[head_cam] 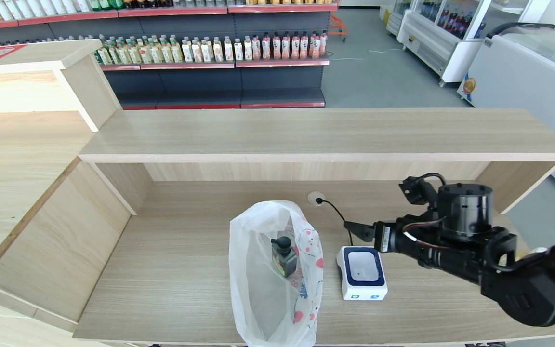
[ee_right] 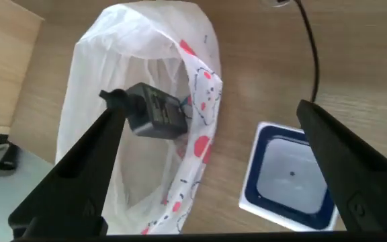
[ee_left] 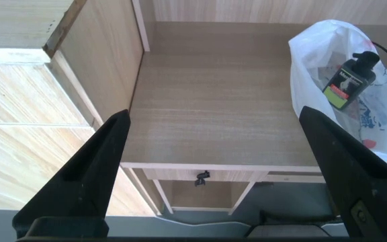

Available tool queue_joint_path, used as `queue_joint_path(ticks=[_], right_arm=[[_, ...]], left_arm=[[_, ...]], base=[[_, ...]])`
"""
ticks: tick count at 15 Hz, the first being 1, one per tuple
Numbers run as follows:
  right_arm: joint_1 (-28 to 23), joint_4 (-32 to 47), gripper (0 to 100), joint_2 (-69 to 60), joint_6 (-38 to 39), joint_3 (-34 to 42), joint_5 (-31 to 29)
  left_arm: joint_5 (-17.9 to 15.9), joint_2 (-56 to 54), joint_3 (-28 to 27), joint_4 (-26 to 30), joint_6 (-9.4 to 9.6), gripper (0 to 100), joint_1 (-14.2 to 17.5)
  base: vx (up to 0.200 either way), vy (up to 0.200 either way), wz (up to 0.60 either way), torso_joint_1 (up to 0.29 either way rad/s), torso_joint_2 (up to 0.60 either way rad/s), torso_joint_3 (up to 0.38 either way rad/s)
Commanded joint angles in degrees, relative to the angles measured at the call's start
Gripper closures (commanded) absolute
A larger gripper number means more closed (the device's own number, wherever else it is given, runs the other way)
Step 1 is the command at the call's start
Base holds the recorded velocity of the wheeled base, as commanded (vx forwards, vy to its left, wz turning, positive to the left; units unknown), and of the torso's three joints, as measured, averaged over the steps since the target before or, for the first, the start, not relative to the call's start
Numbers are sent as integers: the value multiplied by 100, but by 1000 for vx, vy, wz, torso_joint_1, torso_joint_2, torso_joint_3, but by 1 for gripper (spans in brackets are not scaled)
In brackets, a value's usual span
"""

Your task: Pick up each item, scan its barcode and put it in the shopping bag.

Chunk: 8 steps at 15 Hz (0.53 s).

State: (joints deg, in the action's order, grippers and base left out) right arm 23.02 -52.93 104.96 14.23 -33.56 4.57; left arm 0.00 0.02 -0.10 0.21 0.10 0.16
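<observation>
A white plastic shopping bag (head_cam: 258, 294) with red dots stands open on the wooden counter (head_cam: 171, 270). Inside it leans a dark pump bottle (head_cam: 283, 258) with a green label, also seen in the left wrist view (ee_left: 347, 82) and the right wrist view (ee_right: 154, 111). Right of the bag lies the white and blue barcode scanner (head_cam: 363, 272) (ee_right: 291, 178). My right gripper (head_cam: 357, 230) (ee_right: 210, 168) hangs open and empty above the scanner and the bag (ee_right: 113, 47). My left gripper (ee_left: 213, 175) is open and empty over the counter's front edge, left of the bag (ee_left: 314, 47).
A black cable (head_cam: 337, 214) runs from a round socket (head_cam: 316, 198) to the scanner. A raised ledge (head_cam: 325, 135) borders the counter at the back, and a wooden side wall (head_cam: 60, 241) closes it on the left. Bare counter lies left of the bag.
</observation>
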Motion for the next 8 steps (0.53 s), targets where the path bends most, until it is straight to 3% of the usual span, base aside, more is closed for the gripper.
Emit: queue_joint_path(ticks=[1,4,5,6,7,8], right_arm=[[-605,-7,0,-1118,-175,851,-501],[-684,64,0,-3096,-605,2073,-1257],[-658,72,0,-3509,-781,2363,-1257],[-649,108,0,-4607,-1264,3119,-1257],[-649,134,0,-4704,-1291,3180,-1266],[-684,670,0,-5680,-1423,3356,-1266]], left_arm=[[0,-2,1,-3,8,0,2],[0,-2,1,-3,-1,0,2],[0,-2,1,-3,-1,0,2],[0,-2,1,-3,8,0,2],[0,-2,1,-3,8,0,2],[0,-2,1,-3,8,0,2]], base=[[0,0,0,0,0,0],[0,0,0,0,0,0],[0,0,0,0,0,0],[0,0,0,0,0,0],[0,0,0,0,0,0],[0,0,0,0,0,0]])
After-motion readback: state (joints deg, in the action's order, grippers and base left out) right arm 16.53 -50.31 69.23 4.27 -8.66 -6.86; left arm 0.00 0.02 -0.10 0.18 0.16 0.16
